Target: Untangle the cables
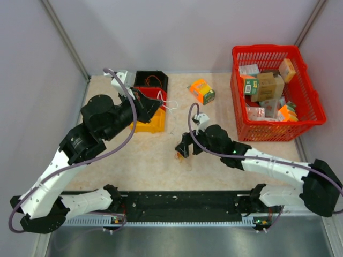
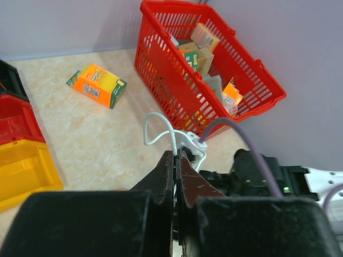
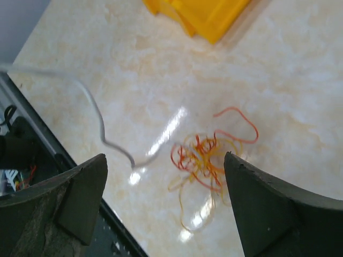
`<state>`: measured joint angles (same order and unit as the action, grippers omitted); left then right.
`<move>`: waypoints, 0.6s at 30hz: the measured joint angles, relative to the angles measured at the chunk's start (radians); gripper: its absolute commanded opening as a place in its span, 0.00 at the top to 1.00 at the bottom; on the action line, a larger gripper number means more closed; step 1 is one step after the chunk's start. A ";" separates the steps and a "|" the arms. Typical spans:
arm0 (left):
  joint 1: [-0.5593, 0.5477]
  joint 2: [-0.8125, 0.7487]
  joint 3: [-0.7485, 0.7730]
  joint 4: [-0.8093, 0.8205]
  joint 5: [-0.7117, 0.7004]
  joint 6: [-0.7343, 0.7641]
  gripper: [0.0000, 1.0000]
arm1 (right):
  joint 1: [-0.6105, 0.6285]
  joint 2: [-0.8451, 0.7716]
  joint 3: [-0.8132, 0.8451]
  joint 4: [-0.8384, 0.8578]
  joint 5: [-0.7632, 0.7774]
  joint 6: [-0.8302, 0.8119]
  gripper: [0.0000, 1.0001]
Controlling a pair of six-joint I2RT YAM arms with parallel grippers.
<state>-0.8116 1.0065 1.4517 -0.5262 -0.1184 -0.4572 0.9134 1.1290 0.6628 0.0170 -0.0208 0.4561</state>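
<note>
Top external view: we see the left hand (image 1: 159,103) raised beside the yellow bin (image 1: 151,126), and the right hand (image 1: 183,150) low over the middle of the tabletop (image 1: 134,155).
Left hand: its jaws are pinched fully together on a white cable (image 2: 155,114), which loops up out of the grip. We judge it is held high so this strand hangs clear of the others.
Right hand: spread wide and holding nothing, with its fingers (image 3: 75,198) to either side of the knot below. To us that reads as lining up for a pick.
Cables: the remaining cables (image 3: 203,158), orange, yellow and reddish, lie in a small flat tangle on the tabletop, right under the right hand and well apart from the bin.
Pale strand: a pale wire (image 3: 102,128) hangs in the air between the right wrist camera and the tangle. We cannot tell whether it is caught in it.
Surroundings: the orange box (image 1: 201,91) and the red basket (image 1: 276,93) sit well apart from the work.
Progress: we judge one strand is separated and most of the knot is not yet undone.
Next: probably a light pinch on one outer loop, since grabbing the middle could tighten the knot.
</note>
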 measured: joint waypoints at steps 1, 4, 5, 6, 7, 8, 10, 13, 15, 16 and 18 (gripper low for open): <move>0.000 0.000 0.015 -0.005 0.004 0.001 1.00 | 0.000 0.044 0.027 0.039 0.012 -0.010 0.11; 0.003 0.002 0.077 -0.014 0.031 0.004 1.00 | 0.001 0.153 0.040 0.158 0.026 -0.029 0.18; 0.004 0.002 0.098 -0.013 0.043 0.007 1.00 | 0.001 0.186 0.040 0.180 0.032 -0.030 0.23; 0.004 0.002 0.116 -0.013 0.053 0.007 1.00 | 0.001 0.235 0.047 0.193 0.039 -0.028 0.27; 0.005 0.001 0.137 -0.010 0.063 0.008 1.00 | 0.001 0.287 0.058 0.202 0.047 -0.023 0.28; 0.005 0.000 0.159 -0.009 0.078 0.011 1.00 | 0.001 0.337 0.067 0.202 0.062 -0.012 0.28; 0.005 -0.001 0.198 -0.009 0.097 0.016 1.00 | 0.001 0.401 0.070 0.196 0.096 0.022 0.28; 0.005 -0.006 0.272 -0.024 0.104 0.042 1.00 | 0.001 0.409 0.029 0.183 0.183 0.093 0.28; 0.005 -0.017 0.318 -0.028 0.086 0.069 1.00 | 0.000 0.377 -0.009 0.170 0.233 0.122 0.28; 0.005 -0.029 0.339 -0.028 0.064 0.088 1.00 | 0.000 0.348 -0.033 0.162 0.259 0.133 0.29; 0.005 -0.061 0.359 -0.028 0.019 0.114 1.00 | -0.003 0.271 -0.084 0.142 0.311 0.155 0.34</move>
<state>-0.8066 0.9459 1.8107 -0.5545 -0.0994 -0.3431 0.9108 1.4002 0.5793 0.1593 0.2905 0.6109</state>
